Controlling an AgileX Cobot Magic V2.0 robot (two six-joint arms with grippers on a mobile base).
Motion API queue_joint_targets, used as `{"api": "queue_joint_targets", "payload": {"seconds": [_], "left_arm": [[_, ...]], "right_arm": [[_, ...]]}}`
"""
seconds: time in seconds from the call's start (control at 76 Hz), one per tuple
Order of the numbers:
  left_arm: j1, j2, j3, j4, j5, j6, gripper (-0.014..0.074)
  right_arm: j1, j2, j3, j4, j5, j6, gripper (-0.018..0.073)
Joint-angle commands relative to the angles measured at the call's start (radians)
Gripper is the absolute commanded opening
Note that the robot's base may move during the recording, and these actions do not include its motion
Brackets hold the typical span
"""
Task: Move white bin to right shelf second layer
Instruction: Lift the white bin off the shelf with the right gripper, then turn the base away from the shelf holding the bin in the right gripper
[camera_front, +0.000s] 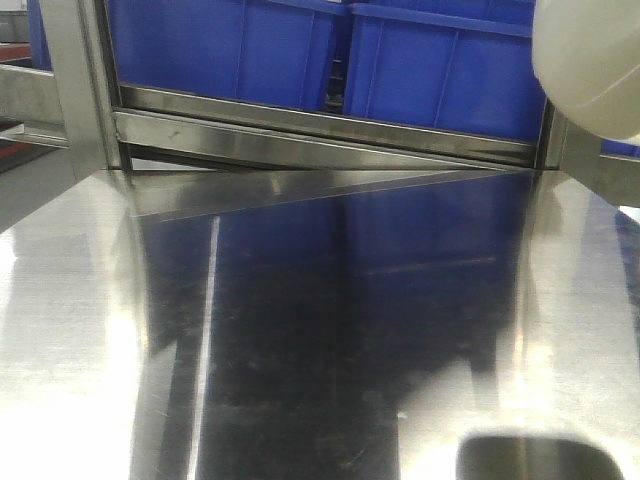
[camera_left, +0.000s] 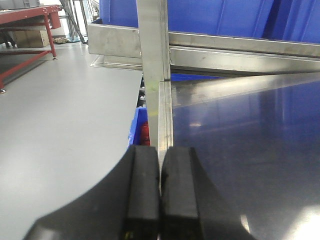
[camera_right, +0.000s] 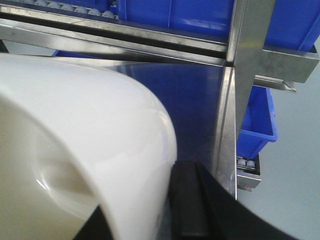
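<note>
1. the white bin (camera_front: 590, 60) is hanging clear above the steel table (camera_front: 80, 330), at the top right of the front view, in front of the blue crates (camera_front: 440, 70).
2. in the right wrist view it is lying tilted, its mouth facing back toward the camera and its rounded wall running away toward the roller shelf level (camera_right: 75, 9) (its base is hidden).
3. the right gripper (camera_right: 170, 210) is pinching the bin's wall, one dark finger (camera_right: 192, 200) pressing on the outside.
4. the left gripper (camera_left: 160, 200) is sitting fully closed, pads touching, holding nothing, over the table's left edge.
</note>
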Motion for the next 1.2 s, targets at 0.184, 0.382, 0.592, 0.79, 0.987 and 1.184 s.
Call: {"api": "queue_joint_targets", "payload": {"seconds": [0.184,0.382,0.592,0.79,0.987,1.184], "left_arm": [[-0.005,-0.014,0.037,0.0,-0.085,-0.003,0.0085],[-0.005,-0.014,0.037,0.0,-0.085,-0.003,0.0085],[-0.005,-0.014,0.037,0.0,-0.085,-0.003,0.0085],[-0.005,-0.014,0.037,0.0,-0.085,-0.003,0.0085],[-0.005,-0.014,0.037,0.0,-0.085,-0.003,0.0085],[-0.005,-0.014,0.037,0.0,-0.085,-0.003,0.0085]], "right_arm": [[-0.006,-0.006,-0.033,0.009,-0.107,0.001,0.0048],[-0.006,-0.006,-0.033,0.009,-0.107,0.001,0.0048],[-0.006,-0.006,-0.033,0.009,-0.107,0.001,0.0048],[-0.006,-0.006,-0.033,0.009,-0.107,0.001,0.0048],[-0.006,-0.006,-0.033,0.009,-0.107,0.001,0.0048],[-0.006,-0.006,-0.033,0.009,-0.102,0.001,0.0048]]}}
